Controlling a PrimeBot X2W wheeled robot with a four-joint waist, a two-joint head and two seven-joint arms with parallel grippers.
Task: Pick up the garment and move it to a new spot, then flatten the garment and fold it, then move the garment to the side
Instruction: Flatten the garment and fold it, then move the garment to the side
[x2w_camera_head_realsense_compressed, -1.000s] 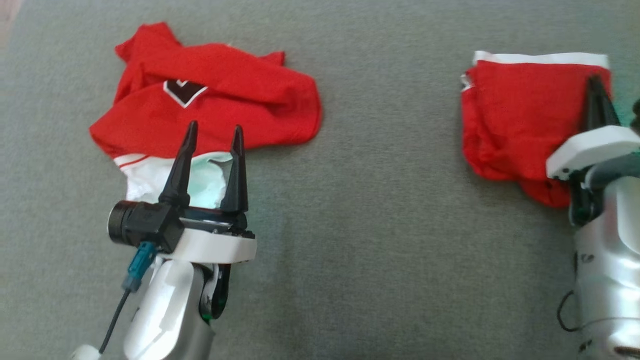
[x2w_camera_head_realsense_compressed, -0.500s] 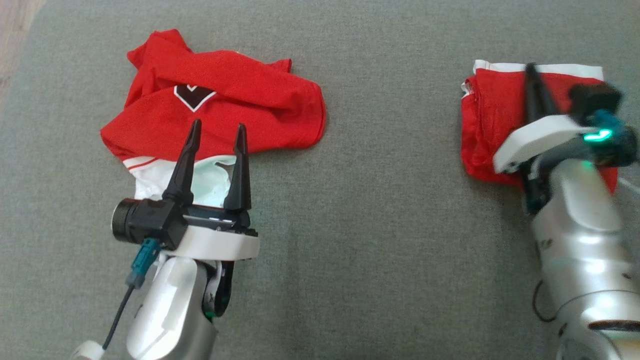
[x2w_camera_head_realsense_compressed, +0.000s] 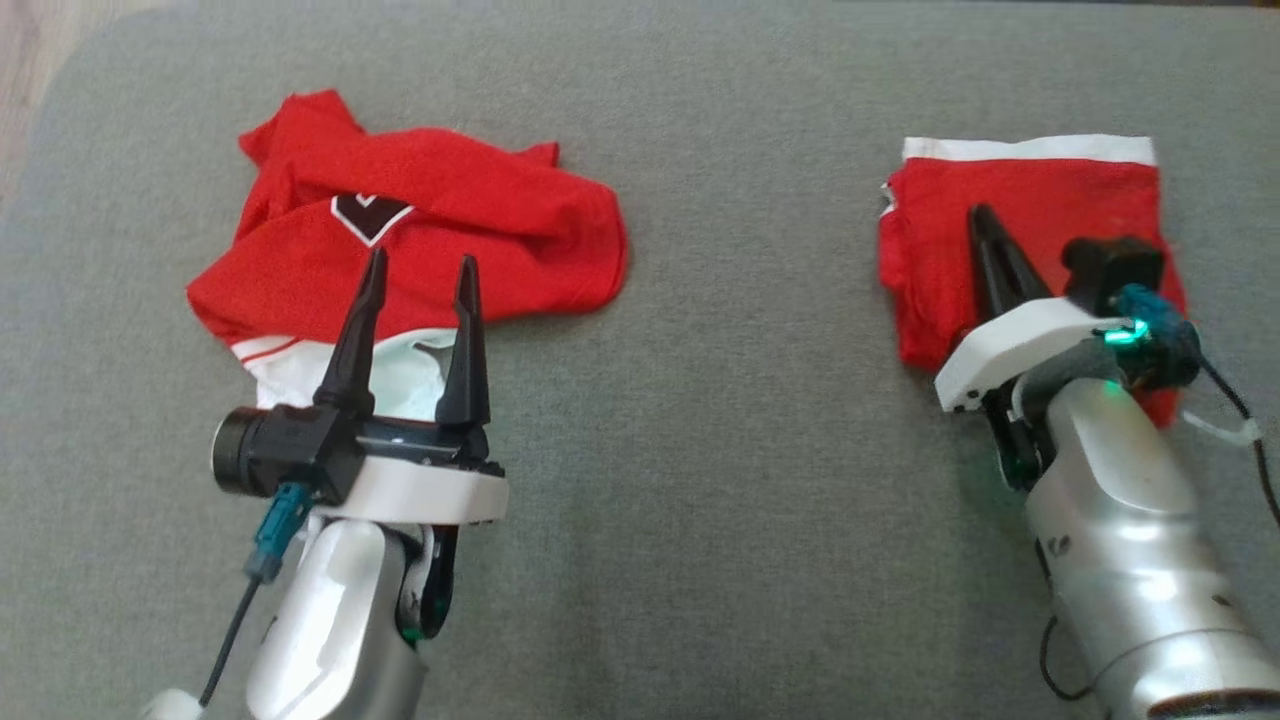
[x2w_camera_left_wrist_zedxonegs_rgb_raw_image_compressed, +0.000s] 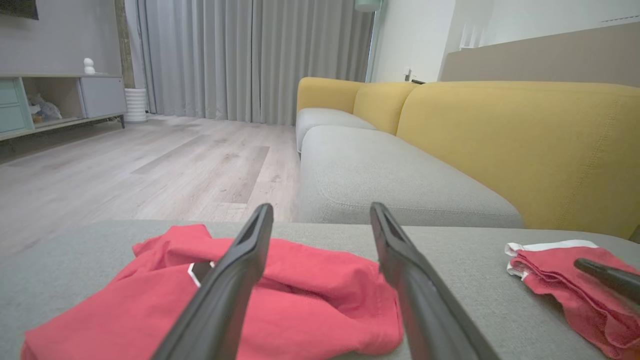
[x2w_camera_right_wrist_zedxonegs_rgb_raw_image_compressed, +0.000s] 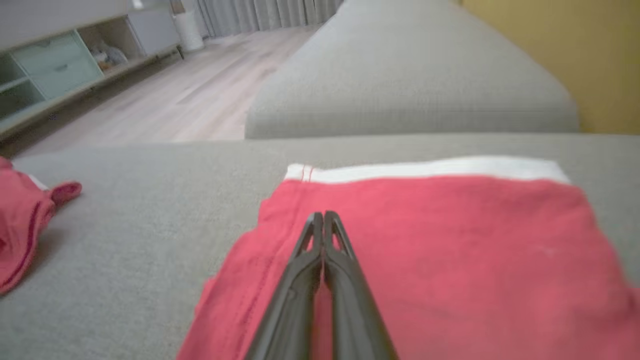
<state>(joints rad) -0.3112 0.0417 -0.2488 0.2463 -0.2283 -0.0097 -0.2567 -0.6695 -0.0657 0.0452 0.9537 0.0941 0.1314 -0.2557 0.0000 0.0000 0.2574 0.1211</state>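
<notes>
Past the left pincer (x2w_camera_left_wrist_zedxonegs_rgb_raw_image_compressed: 321, 207) stands a yellow backrest (x2w_camera_left_wrist_zedxonegs_rgb_raw_image_compressed: 525, 150).

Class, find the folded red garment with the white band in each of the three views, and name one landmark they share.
Head view: folded garment at the upper right.
Left wrist view: folded garment in the lower right corner.
Right wrist view: folded garment across centre and lower right.
Shared landmark: crumpled garment, upper left, bottom centre, left edge, in that order.
</notes>
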